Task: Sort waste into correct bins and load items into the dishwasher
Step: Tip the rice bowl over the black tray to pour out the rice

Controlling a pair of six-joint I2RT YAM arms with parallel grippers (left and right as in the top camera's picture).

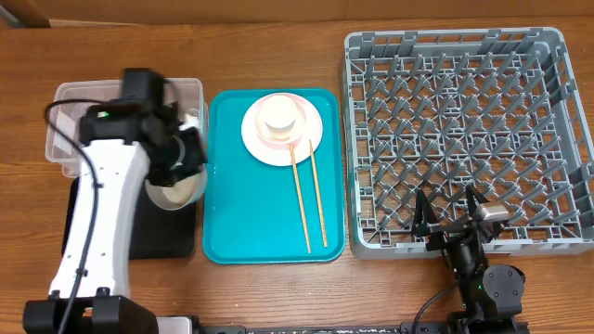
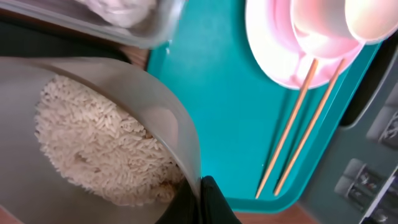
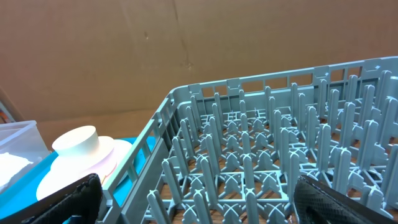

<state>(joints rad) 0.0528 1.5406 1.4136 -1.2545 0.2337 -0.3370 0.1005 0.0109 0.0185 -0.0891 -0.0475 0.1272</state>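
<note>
My left gripper [image 1: 188, 156] is shut on the rim of the grey-white bowl [image 1: 176, 192], held over the black tray [image 1: 167, 237] beside the clear tub [image 1: 74, 102]. The left wrist view shows rice [image 2: 93, 143] heaped inside the bowl [image 2: 168, 124], with my fingers [image 2: 214, 202] pinching its wall. A crumpled napkin [image 2: 121, 9] lies in the tub. On the teal tray [image 1: 251, 223] stand the pink plate [image 1: 311, 139], pink bowl and white cup [image 1: 280, 113] stacked, with two chopsticks [image 1: 308, 199] beside them. My right gripper [image 1: 450, 218] hangs open over the dish rack's [image 1: 469, 130] front edge.
The grey rack [image 3: 267, 143] fills the right side, its upright pegs just under my right fingers [image 3: 74, 199]. The teal tray sits between the rack and the bins. A cardboard wall [image 3: 186, 50] stands behind the table. Bare wooden table [image 1: 278, 297] runs along the front.
</note>
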